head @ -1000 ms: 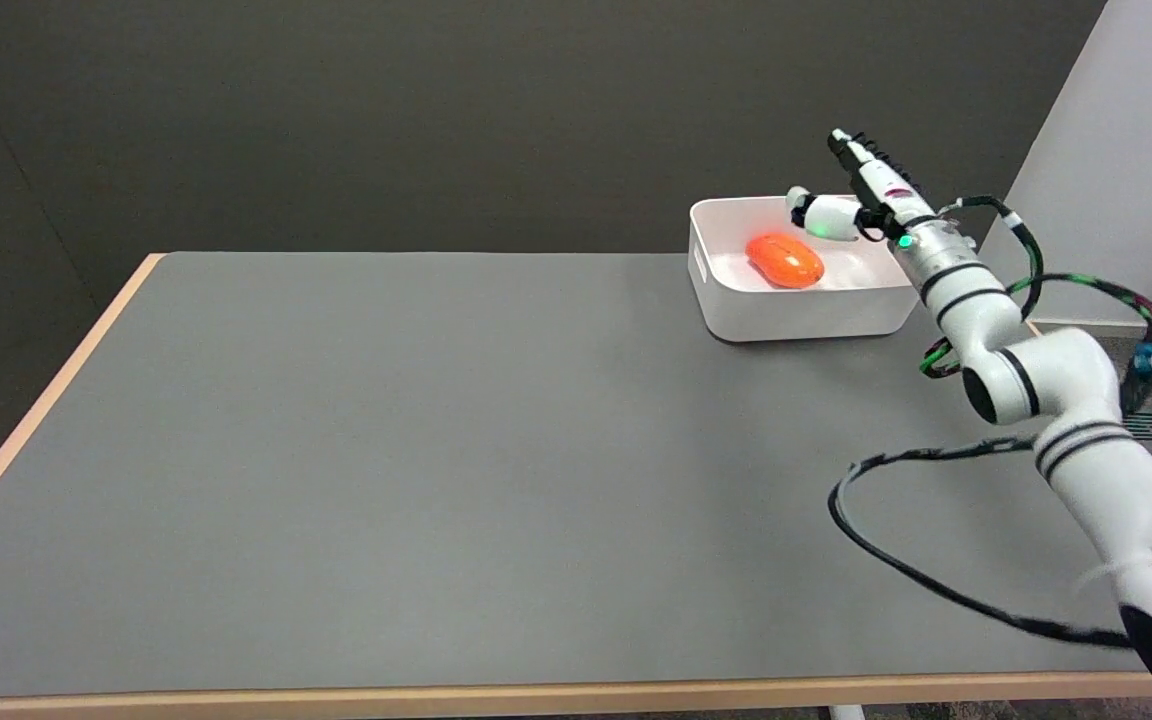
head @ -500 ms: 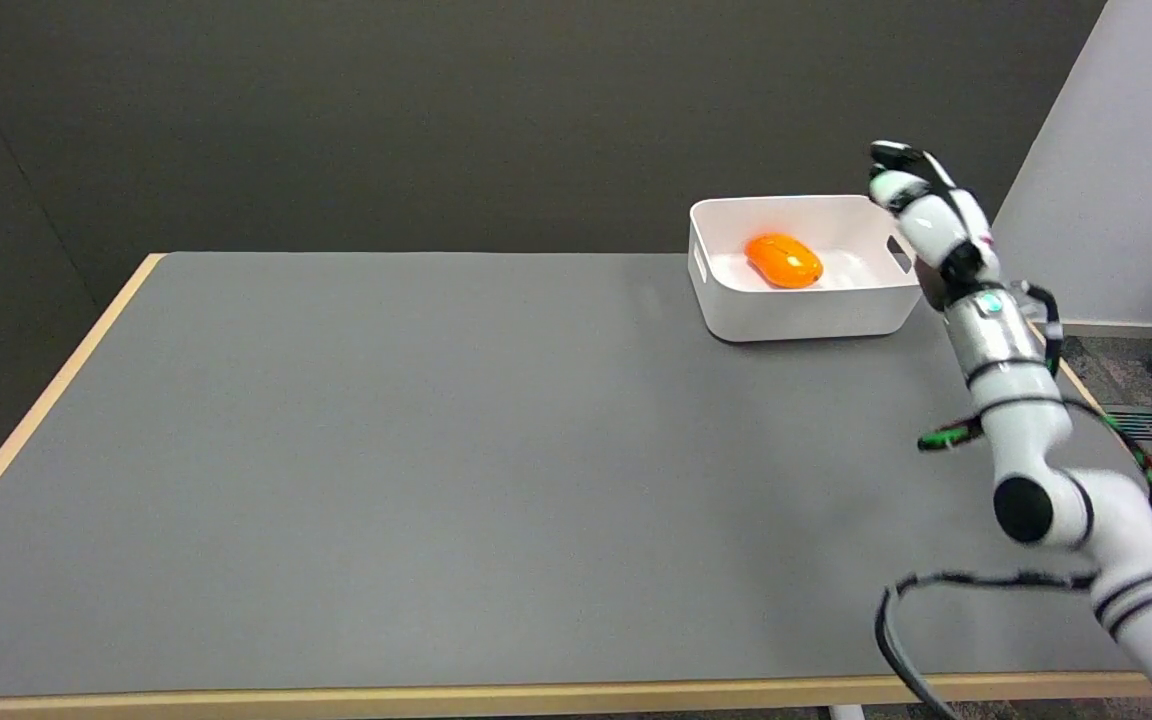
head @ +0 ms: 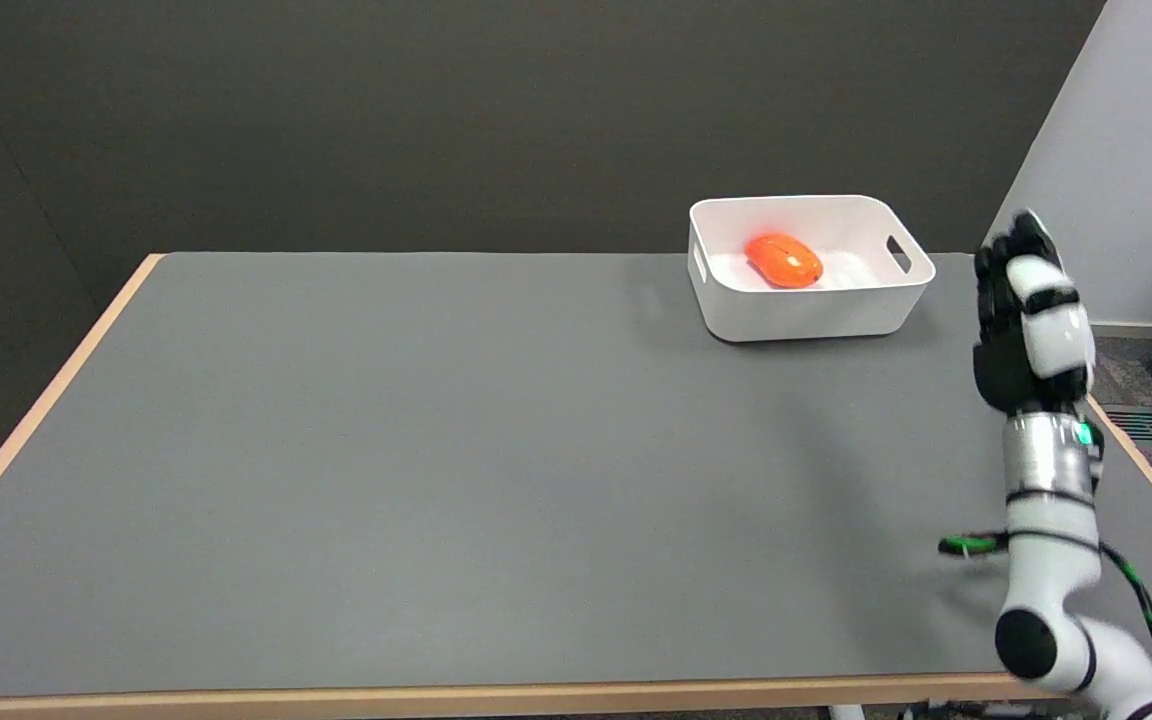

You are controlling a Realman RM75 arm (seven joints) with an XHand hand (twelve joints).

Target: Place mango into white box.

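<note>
An orange mango (head: 784, 260) lies inside the white box (head: 804, 308), which stands at the far right of the grey table. My right hand (head: 1028, 318) is held nearly level in the air near the table's right edge, well to the right of the box and nearer the camera. It holds nothing. Its fingers point forward and slightly up and look close together.
The grey table (head: 436, 450) has a light wooden rim. Its right edge (head: 1151, 470) runs just beside my right arm. A dark wall stands behind the table, and a white wall panel (head: 1126, 150) rises at the far right.
My right hand has drawn back from above the box, moving right and toward the near side, and the arm now points more straight ahead. The mango stays in the box.
</note>
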